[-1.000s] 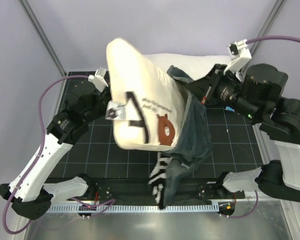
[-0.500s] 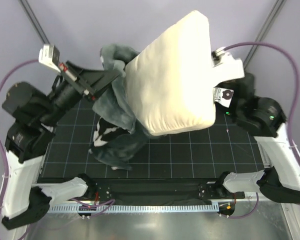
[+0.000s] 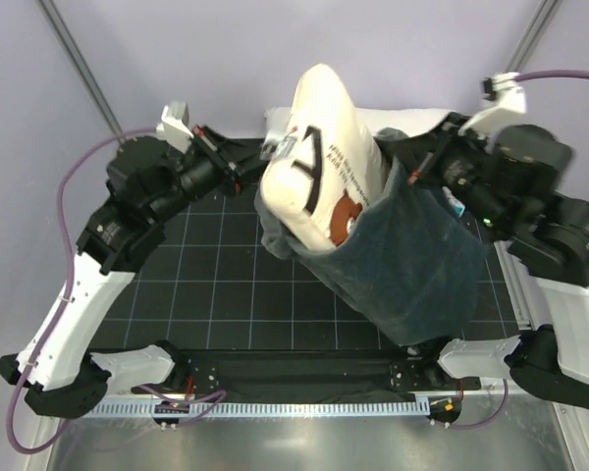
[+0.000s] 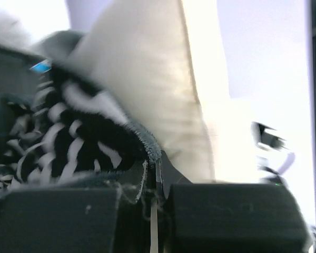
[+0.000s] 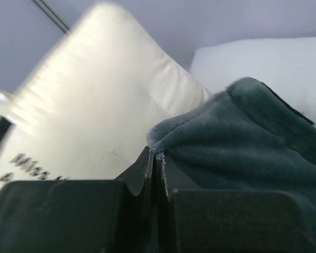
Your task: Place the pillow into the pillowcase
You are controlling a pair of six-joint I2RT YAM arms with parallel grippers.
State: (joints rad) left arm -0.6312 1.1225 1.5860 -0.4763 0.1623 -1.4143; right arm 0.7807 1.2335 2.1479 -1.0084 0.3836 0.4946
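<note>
Obs.: the pillowcase (image 3: 412,275) was held up off the grid mat (image 3: 206,294), dark grey face to the overhead camera, mouth uppermost.

Left gripper (image 4: 154,179): fingers pinched shut on the hem of the pillowcase at the left side of its mouth. The zebra stripes (image 4: 68,142) showed just inside that hem.

Right gripper (image 5: 157,161): fingers clamped on the grey plush edge at the right side of the mouth.

The pillow (image 3: 319,128) stood tilted in the mouth of the pillowcase. Its lower end was inside, and the bear face (image 3: 346,211) sat right at the rim. Most of its length, including the printed text, stuck out above the pillowcase.

A plain white pillow (image 3: 417,118) lay behind the pillowcase, not involved.

Judgement: insertion started, well short of done. Left to do: get the pillow's upper part down inside the pillowcase, then lay the pair flat.
</note>
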